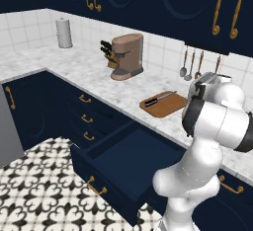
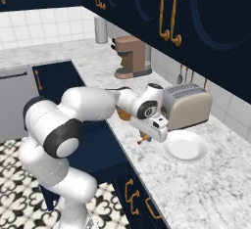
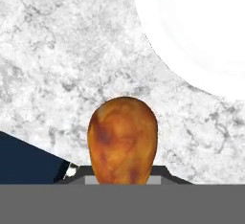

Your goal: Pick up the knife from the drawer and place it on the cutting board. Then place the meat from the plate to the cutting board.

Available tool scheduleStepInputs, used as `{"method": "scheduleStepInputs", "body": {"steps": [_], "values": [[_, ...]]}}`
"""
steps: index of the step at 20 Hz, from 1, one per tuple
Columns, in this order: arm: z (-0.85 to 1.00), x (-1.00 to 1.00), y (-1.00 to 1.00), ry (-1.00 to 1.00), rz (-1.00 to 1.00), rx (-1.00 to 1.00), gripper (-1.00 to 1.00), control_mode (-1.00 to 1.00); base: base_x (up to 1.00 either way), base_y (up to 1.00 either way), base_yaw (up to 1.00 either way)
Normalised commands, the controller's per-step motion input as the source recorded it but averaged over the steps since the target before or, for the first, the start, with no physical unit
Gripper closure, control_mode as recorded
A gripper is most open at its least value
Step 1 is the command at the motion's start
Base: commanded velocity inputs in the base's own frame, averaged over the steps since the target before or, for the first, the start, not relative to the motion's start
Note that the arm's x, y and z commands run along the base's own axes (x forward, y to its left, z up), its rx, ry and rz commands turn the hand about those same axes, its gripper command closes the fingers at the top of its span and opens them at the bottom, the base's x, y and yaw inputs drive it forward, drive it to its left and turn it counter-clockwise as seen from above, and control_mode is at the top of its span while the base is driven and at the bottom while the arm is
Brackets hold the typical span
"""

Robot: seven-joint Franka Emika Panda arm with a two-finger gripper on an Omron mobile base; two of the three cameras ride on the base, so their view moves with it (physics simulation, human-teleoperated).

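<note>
Meat (image 3: 122, 139) is hanging clamped in the hand (image 2: 143, 139) above the marble tabletop (image 3: 57, 65), just clear of the white plate (image 2: 186, 147), because it is heading for the cutting board (image 1: 165, 105) where the knife (image 1: 160, 97) is already lying.

One knife (image 1: 160, 97), one board (image 1: 164, 104), one open drawer (image 1: 129, 162), one plate (image 2: 186, 147), one drumstick (image 3: 122, 140), one toaster (image 2: 187, 106), one coffee machine (image 1: 128, 56), one knife block (image 1: 110, 56), four hanging utensils (image 1: 191, 64).
</note>
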Motion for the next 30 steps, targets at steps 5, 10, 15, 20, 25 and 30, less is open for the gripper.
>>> {"method": "scheduleStepInputs", "body": {"steps": [5,10,15,20,25,30], "values": [[0.34,0.06,1.00,0.05,-0.01,-0.03,1.00,-1.00,0.00,0.00,0.00],[0.27,0.66,0.80,0.05,-0.08,0.00,1.00,-1.00,0.00,0.00,0.00],[0.22,0.99,0.27,0.16,-0.31,0.00,1.00,-1.00,0.00,0.00,0.00],[0.08,0.87,0.08,0.05,-0.29,-0.05,1.00,-1.00,0.00,0.00,0.00],[0.00,0.98,0.00,0.09,-0.16,-0.07,1.00,-1.00,0.00,0.00,0.00],[-0.22,0.63,-0.35,0.03,-0.06,0.05,1.00,-1.00,0.00,0.00,0.00]]}}
